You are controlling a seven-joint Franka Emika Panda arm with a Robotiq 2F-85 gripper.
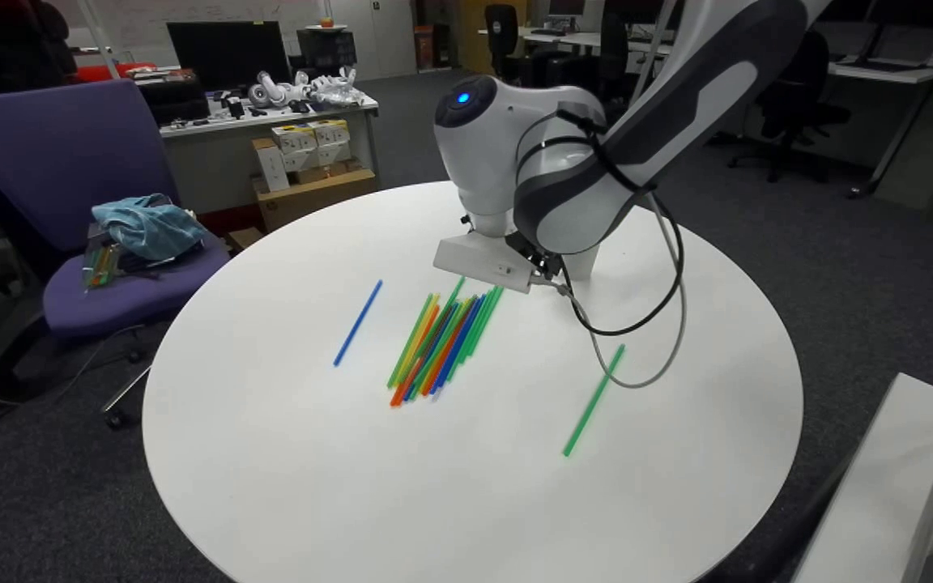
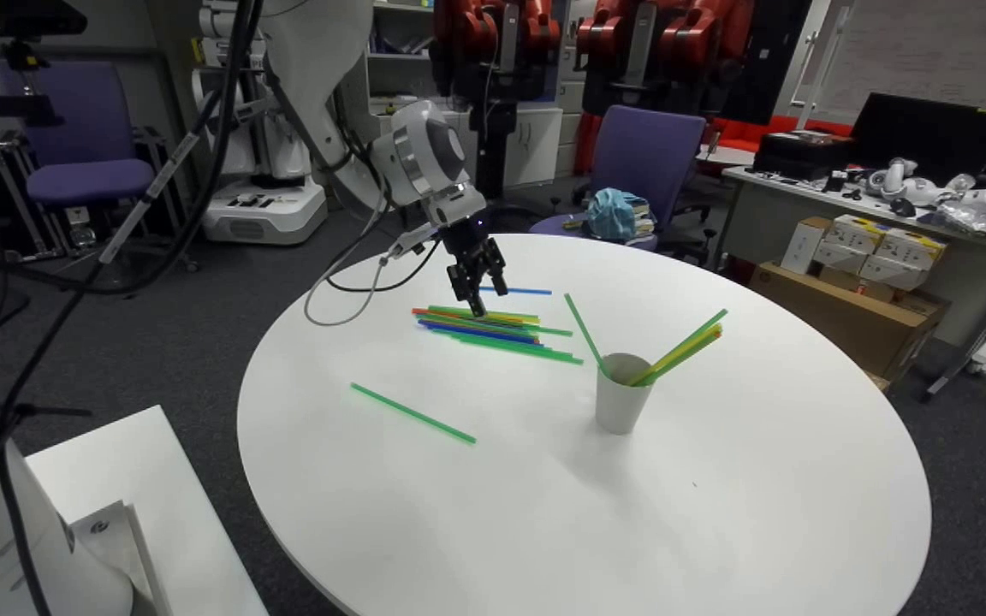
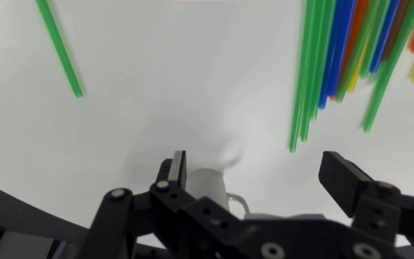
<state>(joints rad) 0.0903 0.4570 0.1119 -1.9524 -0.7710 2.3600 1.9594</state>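
Observation:
My gripper (image 3: 253, 154) is open and empty, with its two black fingers wide apart. In an exterior view the gripper (image 2: 490, 301) appears above the table beside a pile of straws (image 2: 493, 329). The pile is green, blue, orange and yellow; it also shows in an exterior view (image 1: 438, 348) and at the top right of the wrist view (image 3: 331, 54). A white mug (image 2: 619, 406) stands upright with several green and yellow straws (image 2: 681, 352) leaning in it. The mug (image 3: 207, 183) is partly hidden behind the left finger in the wrist view. A lone green straw (image 1: 594, 401) lies apart.
A lone blue straw (image 1: 358, 324) lies on the other side of the pile. Everything stands on a round white table (image 1: 313, 486). A loose cable (image 1: 681, 308) hangs from the arm down near the table. A purple chair (image 1: 70, 162) and a cluttered desk (image 2: 887, 205) are beyond the edge.

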